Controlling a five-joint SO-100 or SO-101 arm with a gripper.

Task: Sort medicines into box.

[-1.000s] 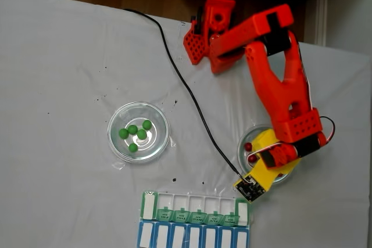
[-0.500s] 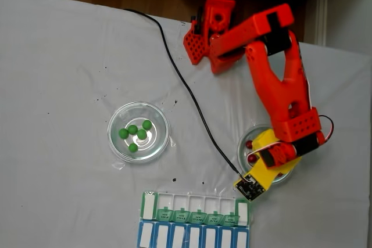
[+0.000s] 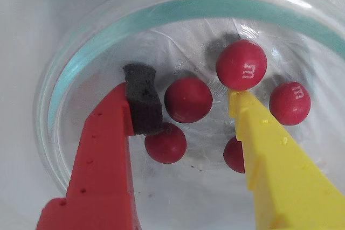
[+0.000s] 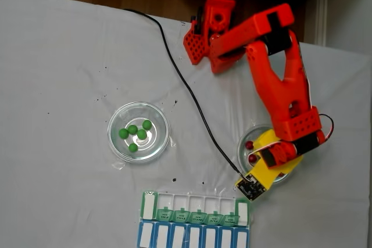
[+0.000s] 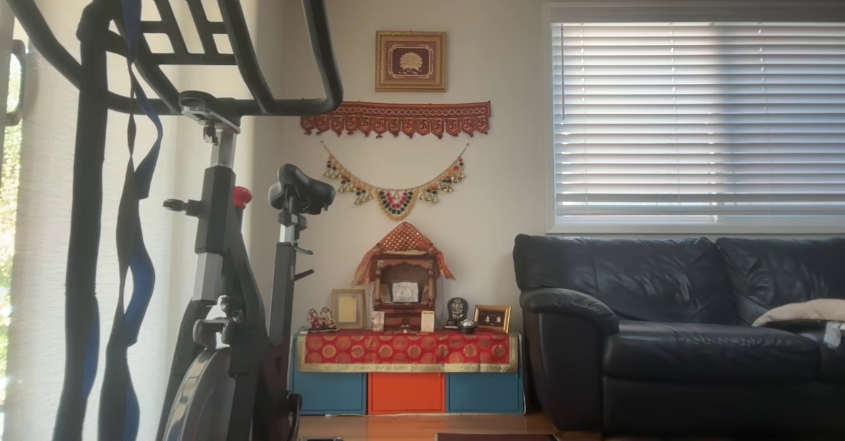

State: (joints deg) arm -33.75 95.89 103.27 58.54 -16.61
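Fixed view, left to right: round clear glass dish sitting on the white tablecloth, five bright green pea-sized balls clustered inside. Below and a bit right, right at the bottom edge — flat rectangular plastic pill organizer with a green-lidded row, a blue row under it, white labels. Thin black cable running diagonally down to a little circuit board at the arm's tip. Further right, second clear glass dish mostly hidden under the orange 3D-printed arm, two dark red balls peeking out at its left side.

Wrist view: orange-and-yellow two-finger gripper down inside that second dish, fingers spread apart — orange finger with a dark foam pad on the left, yellow finger on the right. Five dark red round balls in there, one sitting right between the fingertips, not pinched, just beside the foam pad. Another half tucked behind the yellow finger.

Other view: just a living room.
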